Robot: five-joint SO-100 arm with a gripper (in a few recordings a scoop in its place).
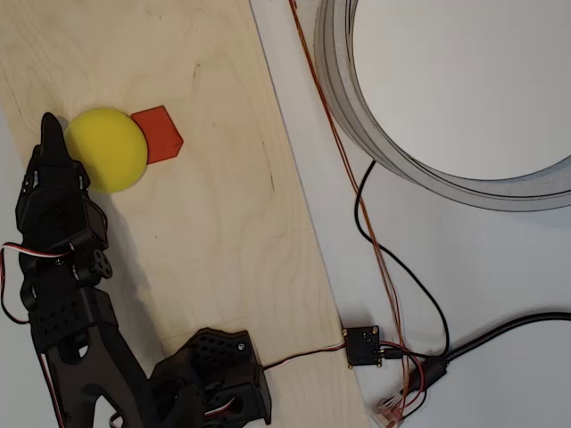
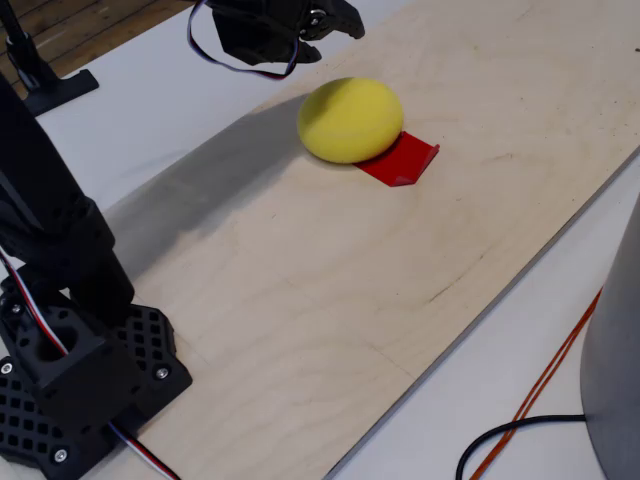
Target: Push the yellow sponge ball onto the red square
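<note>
Black arm reaches from base at 7 o'clock toward 11 o'clock in overhead view; gripper point(image 1: 52, 134) fingers point(image 1: 51, 129) partly open, nothing between.

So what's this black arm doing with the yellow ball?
The black arm's gripper sits right beside the yellow ball on a wooden board, on the side away from the red square. It is not holding the ball. The ball already covers one edge of the square, but most of the red shows, so the ball is only partly on it. The gripper is partly open.
</note>
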